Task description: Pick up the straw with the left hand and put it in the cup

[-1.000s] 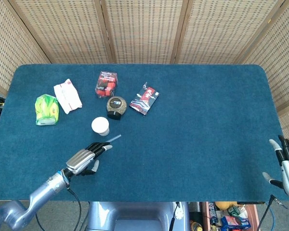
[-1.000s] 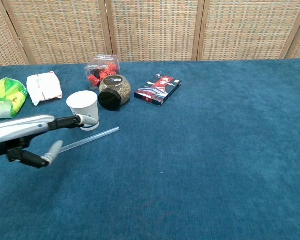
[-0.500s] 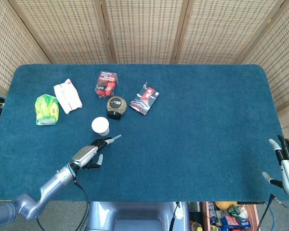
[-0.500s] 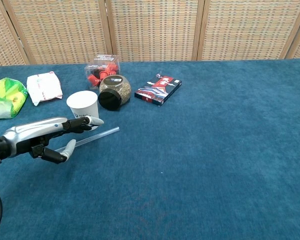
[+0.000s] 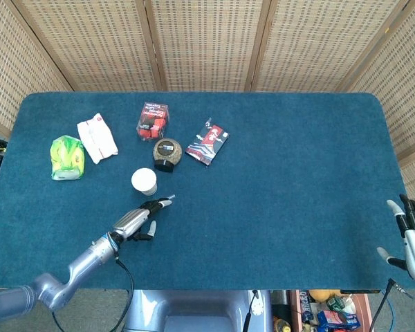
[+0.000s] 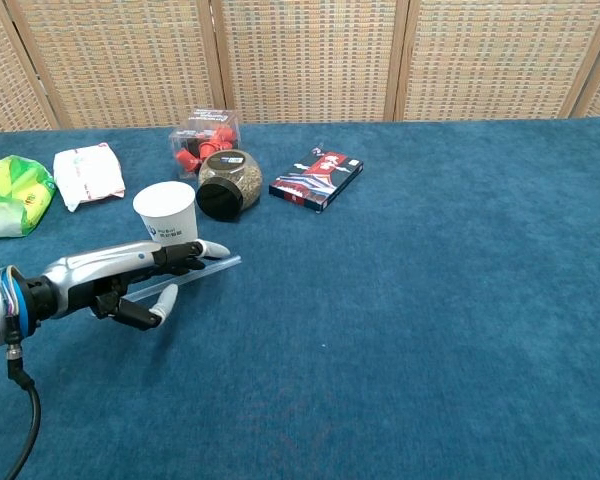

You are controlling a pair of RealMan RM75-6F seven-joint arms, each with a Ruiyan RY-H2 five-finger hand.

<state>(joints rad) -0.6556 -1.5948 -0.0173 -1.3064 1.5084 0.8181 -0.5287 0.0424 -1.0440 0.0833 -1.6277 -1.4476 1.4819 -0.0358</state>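
Note:
A clear straw [image 6: 212, 268] lies flat on the blue table just in front of the white paper cup [image 6: 167, 216], which stands upright [image 5: 144, 182]. My left hand [image 6: 145, 277] reaches over the straw, fingers stretched along it and spread, thumb below; it covers part of the straw, and the straw's right end [image 5: 167, 201] shows. The left hand [image 5: 140, 218] holds nothing that I can see. My right hand [image 5: 411, 235] is at the lower right edge of the head view, off the table, fingers apart and empty.
Behind the cup are a round jar lying on its side [image 6: 223, 183], a clear box of red pieces [image 6: 202, 140] and a dark packet [image 6: 316, 179]. A white pouch [image 6: 88, 172] and a green bag [image 6: 13, 195] lie at the far left.
My left hand has moved forward and to the right along the straw, from beside its near end to over its middle. The straw, the cup and the right hand have not moved.

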